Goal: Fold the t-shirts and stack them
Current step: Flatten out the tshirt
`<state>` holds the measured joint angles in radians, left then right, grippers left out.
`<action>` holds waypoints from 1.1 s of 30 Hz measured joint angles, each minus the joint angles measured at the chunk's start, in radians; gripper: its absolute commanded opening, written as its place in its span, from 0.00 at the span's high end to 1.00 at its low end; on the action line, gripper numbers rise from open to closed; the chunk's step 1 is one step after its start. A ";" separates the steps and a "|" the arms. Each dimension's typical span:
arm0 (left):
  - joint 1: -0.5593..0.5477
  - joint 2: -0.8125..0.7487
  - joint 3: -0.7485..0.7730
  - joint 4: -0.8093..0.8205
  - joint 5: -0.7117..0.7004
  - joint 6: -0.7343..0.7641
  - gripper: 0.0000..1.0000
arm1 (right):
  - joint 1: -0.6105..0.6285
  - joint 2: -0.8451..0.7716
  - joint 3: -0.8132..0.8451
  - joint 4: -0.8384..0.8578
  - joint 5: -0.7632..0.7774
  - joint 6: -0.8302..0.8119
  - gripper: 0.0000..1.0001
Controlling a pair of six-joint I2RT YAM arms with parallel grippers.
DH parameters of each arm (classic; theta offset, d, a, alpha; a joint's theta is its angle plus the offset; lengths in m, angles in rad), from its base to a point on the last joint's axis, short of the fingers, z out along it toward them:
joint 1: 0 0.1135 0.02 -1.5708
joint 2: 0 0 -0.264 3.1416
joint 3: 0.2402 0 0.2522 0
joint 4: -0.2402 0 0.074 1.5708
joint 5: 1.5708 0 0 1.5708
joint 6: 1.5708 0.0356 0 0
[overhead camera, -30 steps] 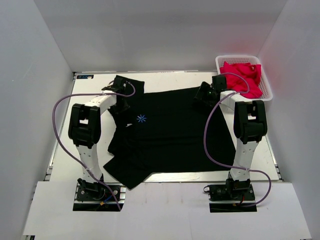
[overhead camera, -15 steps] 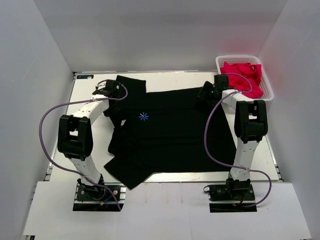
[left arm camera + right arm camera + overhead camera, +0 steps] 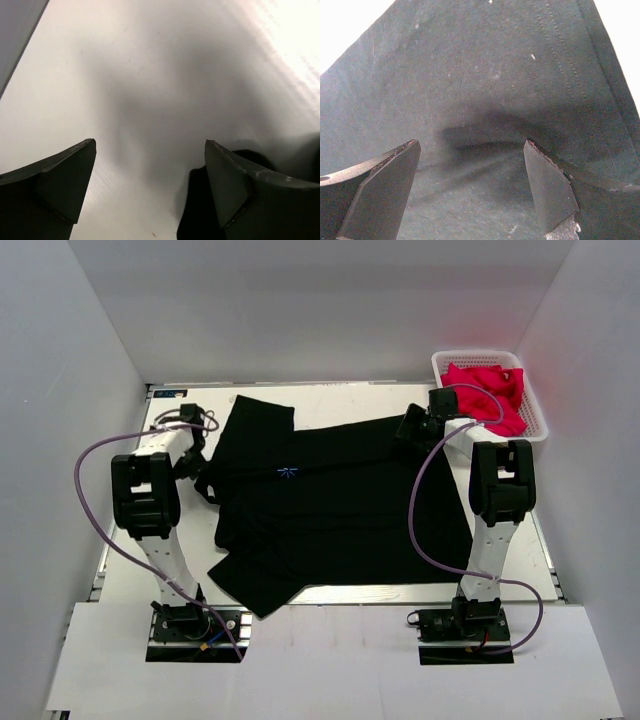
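Black cloth fills the middle of the top external view: the t-shirt (image 3: 330,505) lies spread on the white table (image 3: 350,400), chest up, with its light-blue starburst print (image 3: 287,472) left of centre. One sleeve reaches toward the upper left of the frame, and the other toward the lower left, while the lower hem lies at the right. The left gripper (image 3: 192,462) sits just beside the left edge of the shirt. The right gripper (image 3: 412,425) sits over the upper right corner of the shirt. A white basket (image 3: 440,365) holding red cloth (image 3: 485,390) stands at the upper right, apart from the shirt.

Left wrist view: the left gripper (image 3: 150,145) is released, its jaws spread wide over the bare table (image 3: 150,75). A small patch of the t-shirt (image 3: 192,220) shows at the lower right, beside the right-hand finger.

Right wrist view: the right gripper (image 3: 470,145) is released, its jaws spread wide. The t-shirt (image 3: 485,75) covers nearly the whole frame beneath the fingers, with a stitched hem running along the upper right.
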<state>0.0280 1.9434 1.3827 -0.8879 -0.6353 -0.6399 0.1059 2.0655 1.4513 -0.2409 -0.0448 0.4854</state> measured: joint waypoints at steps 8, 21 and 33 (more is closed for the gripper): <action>-0.009 -0.088 0.086 0.092 0.293 0.109 0.00 | 0.028 -0.071 -0.014 -0.028 -0.022 -0.115 0.10; -0.158 0.131 0.262 0.321 0.707 0.207 0.00 | 0.126 -0.122 0.010 -0.058 -0.003 -0.254 0.10; -0.212 0.518 0.763 0.166 0.581 0.225 0.00 | 0.154 0.250 0.436 -0.289 0.125 -0.203 0.10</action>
<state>-0.1837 2.4615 2.1456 -0.7223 -0.0544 -0.4145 0.2596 2.3154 1.8877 -0.5301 0.0803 0.2821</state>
